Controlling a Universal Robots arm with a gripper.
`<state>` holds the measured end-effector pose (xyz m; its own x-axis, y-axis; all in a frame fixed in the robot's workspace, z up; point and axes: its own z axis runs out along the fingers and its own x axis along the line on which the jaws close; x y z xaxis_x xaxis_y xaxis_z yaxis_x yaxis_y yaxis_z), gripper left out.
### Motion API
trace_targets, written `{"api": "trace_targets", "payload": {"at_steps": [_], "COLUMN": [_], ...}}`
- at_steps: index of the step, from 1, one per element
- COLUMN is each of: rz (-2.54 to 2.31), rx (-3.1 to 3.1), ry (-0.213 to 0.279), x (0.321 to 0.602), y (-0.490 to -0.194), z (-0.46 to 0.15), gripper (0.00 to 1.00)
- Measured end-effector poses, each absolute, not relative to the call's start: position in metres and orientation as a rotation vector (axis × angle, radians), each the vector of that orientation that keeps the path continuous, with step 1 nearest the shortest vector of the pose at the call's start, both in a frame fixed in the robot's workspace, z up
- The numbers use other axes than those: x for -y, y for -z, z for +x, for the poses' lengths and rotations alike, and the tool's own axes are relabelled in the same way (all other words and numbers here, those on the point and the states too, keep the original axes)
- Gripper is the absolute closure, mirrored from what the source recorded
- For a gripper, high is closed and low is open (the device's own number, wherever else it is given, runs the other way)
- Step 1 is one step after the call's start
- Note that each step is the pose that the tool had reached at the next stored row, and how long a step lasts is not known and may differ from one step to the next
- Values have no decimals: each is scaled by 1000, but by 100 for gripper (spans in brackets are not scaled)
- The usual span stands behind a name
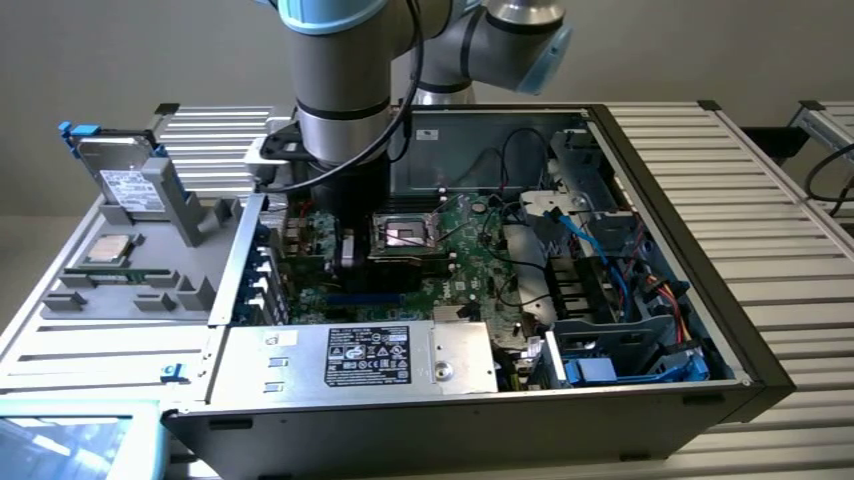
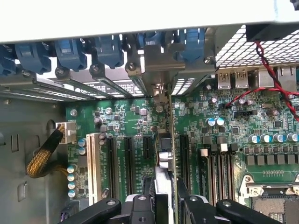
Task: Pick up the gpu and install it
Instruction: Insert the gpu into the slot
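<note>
From where I stand, the end effector [image 2: 164,201] sits low inside the open computer case [image 1: 441,432], its fingers [image 2: 142,205] clenched on either side of the gpu [image 2: 166,158]. The card stands on edge just ahead of them over the green motherboard [image 2: 126,121]. Its silver bracket [image 2: 159,65] meets the rear slot openings.

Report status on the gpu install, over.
Jaws shut on gpu. Card edge-on over motherboard slots; seating unclear. Red-black wires lie aside.
</note>
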<state>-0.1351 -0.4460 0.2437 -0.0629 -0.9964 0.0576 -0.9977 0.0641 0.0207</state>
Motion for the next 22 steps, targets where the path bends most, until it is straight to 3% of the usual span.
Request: {"api": "trace_targets", "payload": {"at_steps": [22], "rz": [2143], "rx": [2239], "ry": [-58], "x": [446], "y": [-244], "z": [-144], "gripper": [71]}}
